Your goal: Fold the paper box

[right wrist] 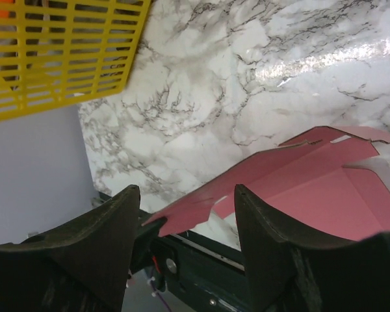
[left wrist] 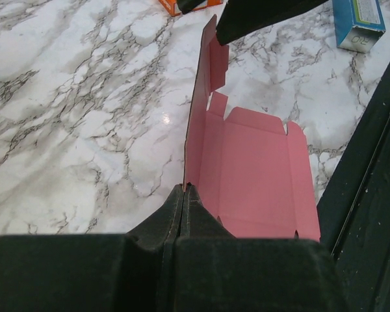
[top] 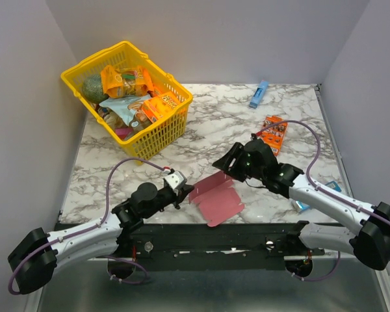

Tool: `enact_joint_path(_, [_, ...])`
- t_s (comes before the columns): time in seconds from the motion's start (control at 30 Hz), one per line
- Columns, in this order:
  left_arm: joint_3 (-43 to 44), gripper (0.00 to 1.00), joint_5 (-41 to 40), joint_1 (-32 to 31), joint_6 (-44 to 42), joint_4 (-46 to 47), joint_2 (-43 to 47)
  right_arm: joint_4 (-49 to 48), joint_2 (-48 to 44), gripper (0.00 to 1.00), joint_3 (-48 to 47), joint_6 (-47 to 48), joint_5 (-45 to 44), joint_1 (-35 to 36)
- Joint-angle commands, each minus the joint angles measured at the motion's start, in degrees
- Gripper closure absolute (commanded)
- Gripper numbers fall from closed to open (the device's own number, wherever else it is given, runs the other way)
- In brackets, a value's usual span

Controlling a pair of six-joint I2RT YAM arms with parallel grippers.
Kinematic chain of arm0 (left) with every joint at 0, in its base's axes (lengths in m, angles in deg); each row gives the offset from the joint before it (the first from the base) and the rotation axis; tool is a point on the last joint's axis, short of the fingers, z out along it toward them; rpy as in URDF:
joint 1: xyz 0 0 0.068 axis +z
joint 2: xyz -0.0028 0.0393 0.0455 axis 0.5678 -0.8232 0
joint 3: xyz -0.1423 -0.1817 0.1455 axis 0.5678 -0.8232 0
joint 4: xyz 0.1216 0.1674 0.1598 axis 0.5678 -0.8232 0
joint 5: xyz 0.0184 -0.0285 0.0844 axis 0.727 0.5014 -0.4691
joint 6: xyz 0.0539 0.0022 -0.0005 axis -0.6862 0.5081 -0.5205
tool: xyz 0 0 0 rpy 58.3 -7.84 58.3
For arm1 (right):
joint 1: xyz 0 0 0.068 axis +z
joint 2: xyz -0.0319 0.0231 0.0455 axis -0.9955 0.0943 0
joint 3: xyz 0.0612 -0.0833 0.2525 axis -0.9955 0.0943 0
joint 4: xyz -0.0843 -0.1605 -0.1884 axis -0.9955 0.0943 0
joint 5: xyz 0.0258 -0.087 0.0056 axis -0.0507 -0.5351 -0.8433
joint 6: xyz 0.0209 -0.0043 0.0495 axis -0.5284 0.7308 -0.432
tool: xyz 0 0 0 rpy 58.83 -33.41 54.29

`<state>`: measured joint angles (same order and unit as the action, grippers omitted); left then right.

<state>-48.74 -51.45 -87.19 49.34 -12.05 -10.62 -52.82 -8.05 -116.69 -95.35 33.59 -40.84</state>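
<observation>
Marble tabletop [top: 214, 123] carries a yellow basket [top: 157, 133] at its far left, heaped with snack packets [top: 127, 81]. Near the front edge lies the paper box [top: 221, 203], a pink sheet with one side flap raised. The left gripper [left wrist: 184, 190] is clenched on that flap, while the right gripper [right wrist: 182, 201] hangs released at its far end.

yellow basket [top: 160, 135] (snack-filled), orange box [top: 273, 134], blue box [top: 259, 94]

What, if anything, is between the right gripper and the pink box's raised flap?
Nothing visible. The open right gripper is right at the paper box, at its upright flap, which the left gripper pinches.
</observation>
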Motion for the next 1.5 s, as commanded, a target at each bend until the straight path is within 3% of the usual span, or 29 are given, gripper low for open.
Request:
enact_joint_path(0.0, [0.63,1.0,-2.0,-1.36,-2.0,1.68,-1.18,-5.45,1.82,0.34,1.1,-4.1,4.59,-1.2])
enact_joint_path(0.33, [1.78,1.0,-9.46,-4.79,-3.49,0.01,-2.51,-6.24,0.26,0.39,5.4,-8.49,4.33,-1.47])
enact_joint_path(0.87, [2.75,1.0,-12.19,-9.27,-5.51,-0.52,-4.53,-9.32,3.5,0.43,8.12,-9.82,4.94,-3.49])
enact_joint_path(1.47, [4.42,1.0,-16.59,-13.14,-6.57,-1.22,-8.13,-11.96,5.25,0.64,10.23,-11.05,8.28,-4.2])
